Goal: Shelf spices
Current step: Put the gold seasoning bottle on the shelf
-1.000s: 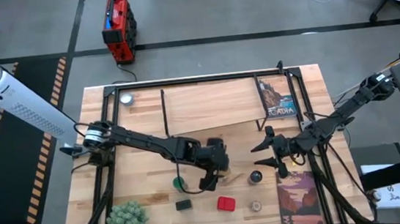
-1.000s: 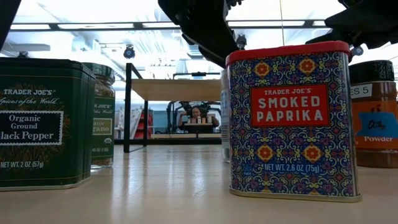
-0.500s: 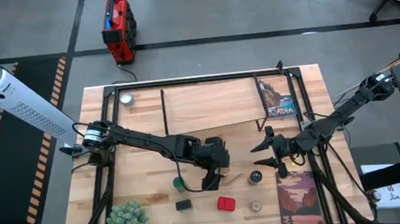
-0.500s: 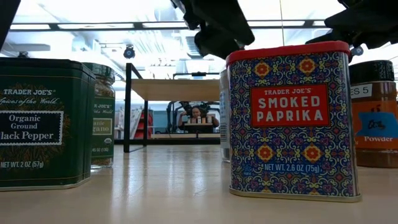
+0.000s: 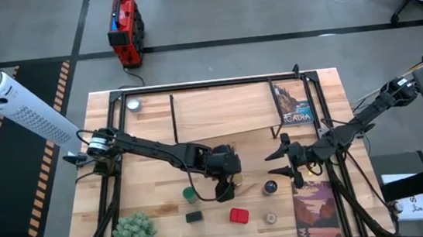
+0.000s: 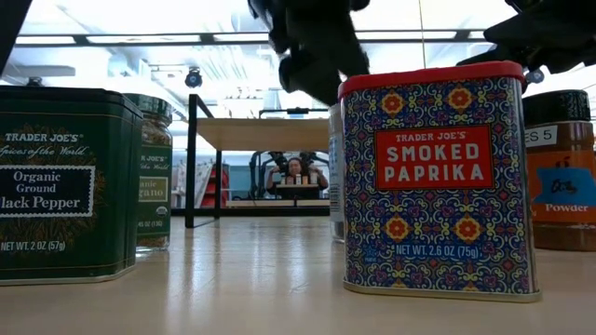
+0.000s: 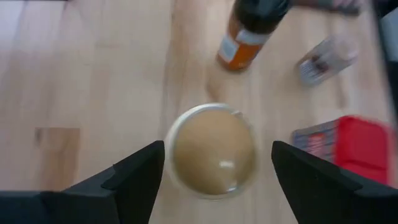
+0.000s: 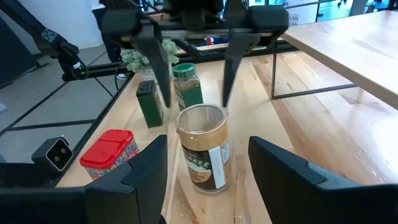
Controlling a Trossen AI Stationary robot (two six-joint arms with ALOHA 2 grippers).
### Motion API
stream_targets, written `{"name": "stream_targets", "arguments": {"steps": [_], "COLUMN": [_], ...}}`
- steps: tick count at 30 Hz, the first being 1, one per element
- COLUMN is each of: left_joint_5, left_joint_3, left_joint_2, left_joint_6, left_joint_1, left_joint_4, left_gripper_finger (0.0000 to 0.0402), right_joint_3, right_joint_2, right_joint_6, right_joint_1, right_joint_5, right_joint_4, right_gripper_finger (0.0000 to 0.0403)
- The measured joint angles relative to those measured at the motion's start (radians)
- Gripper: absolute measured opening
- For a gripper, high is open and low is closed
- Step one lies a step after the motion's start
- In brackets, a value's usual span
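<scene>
High view is showing the left gripper (image 5: 228, 185) hanging over the tan cylinder (image 5: 235, 181) at the table's front middle, pointing down at it, with the arm reaching in from the left edge. Left wrist view is looking straight down on the cylinder's pale top (image 7: 214, 149), and the two dark fingers (image 7: 137, 177) are standing apart, one on each side of it with bare wood showing between each finger and the cylinder wall, so nothing is being gripped. The right gripper (image 5: 281, 166) is waiting over the table just right of the middle, near the dark-lidded brown jar (image 5: 270, 186), its fingers parted and holding nothing; right wrist view is facing the tan cylinder (image 8: 203, 149) with the left gripper's fingers (image 8: 163, 62) coming down around it. The spices are all sitting on the tabletop in front of the shelf (image 5: 218, 110): the green-lidded jar (image 5: 190, 192) just left of the cylinder, the dark square tin (image 5: 194, 216) and the red square tin (image 5: 239, 215) nearer the front edge, and the small pale jar (image 5: 270, 219) to the right of the red tin. Low view is filling with the red paprika tin (image 6: 434, 177) and the dark pepper tin (image 6: 65, 181), both standing upright on the wood.
</scene>
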Motion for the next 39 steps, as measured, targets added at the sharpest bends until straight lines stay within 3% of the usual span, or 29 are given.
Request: {"name": "stream_targets", "arguments": {"steps": [19,25,32,39], "left_joint_5": [-0.118,-0.221,-0.215,-0.125], "left_joint_3": [0.004,0.005,0.023,0.125], "left_joint_2": [0.029,0.022,0.005,0.002], "left_joint_6": [0.24,0.294,0.244,0.038], "left_joint_1": [0.003,0.006,0.006,0.014], "left_joint_4": [-0.003,-0.055,-0.086,-0.13], "left_gripper_finger": [0.0272,0.0271,0.0263,0.027], "right_joint_3": [0.0,0.0,0.0,0.0], "right_joint_2": [0.0,0.0,0.0,0.0], "right_joint_6": [0.0,0.0,0.0,0.003], "right_joint_1": [0.0,0.0,0.0,0.0], "right_joint_5": [0.0,-0.001,-0.001,-0.001], "right_joint_4": [-0.001,-0.001,-0.001,0.0], "right_gripper_finger": [0.0199,0.0199,0.0199,0.0199]}}
